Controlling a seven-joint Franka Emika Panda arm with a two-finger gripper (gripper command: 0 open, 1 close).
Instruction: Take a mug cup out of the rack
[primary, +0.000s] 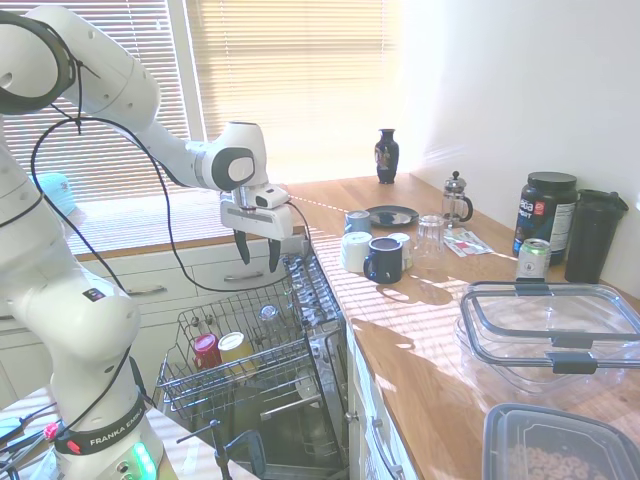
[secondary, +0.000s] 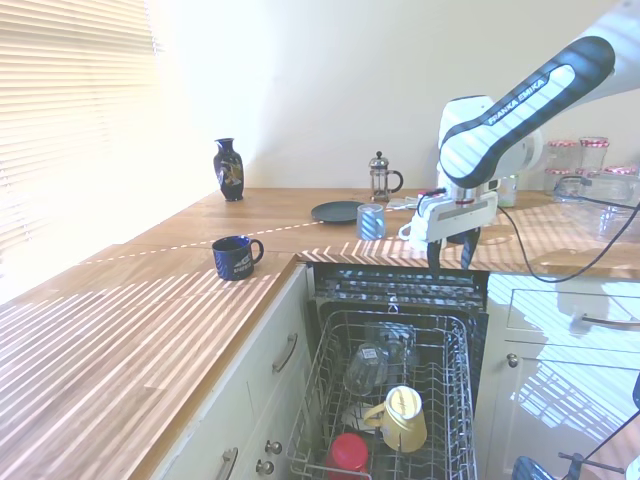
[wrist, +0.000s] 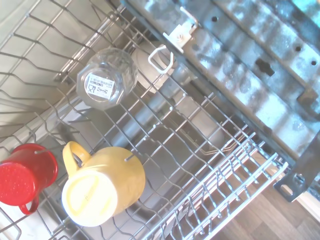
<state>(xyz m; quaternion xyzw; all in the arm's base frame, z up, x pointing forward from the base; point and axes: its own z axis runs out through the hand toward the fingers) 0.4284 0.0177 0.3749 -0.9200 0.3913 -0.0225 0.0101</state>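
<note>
The pale yellow mug cup (secondary: 404, 418) (primary: 233, 348) (wrist: 102, 185) sits upside down in the grey wire rack (secondary: 450, 390) (primary: 185, 385) (wrist: 210, 165), its handle toward the red cup. My gripper (primary: 257, 251) (secondary: 451, 253) hangs well above the rack's far end, over the dishwasher opening, fingers pointing down. It stands open with nothing between the fingers. The mug lies lower and nearer the rack's front than the gripper.
A red cup (secondary: 349, 455) (wrist: 22, 172) stands next to the mug, and an upturned glass (secondary: 366, 366) (wrist: 106, 77) further back in the rack. On the wooden counter (secondary: 150, 300) are a navy mug (secondary: 236, 257), a vase (secondary: 228, 169), a French press (secondary: 380, 178) and a plate (secondary: 336, 211).
</note>
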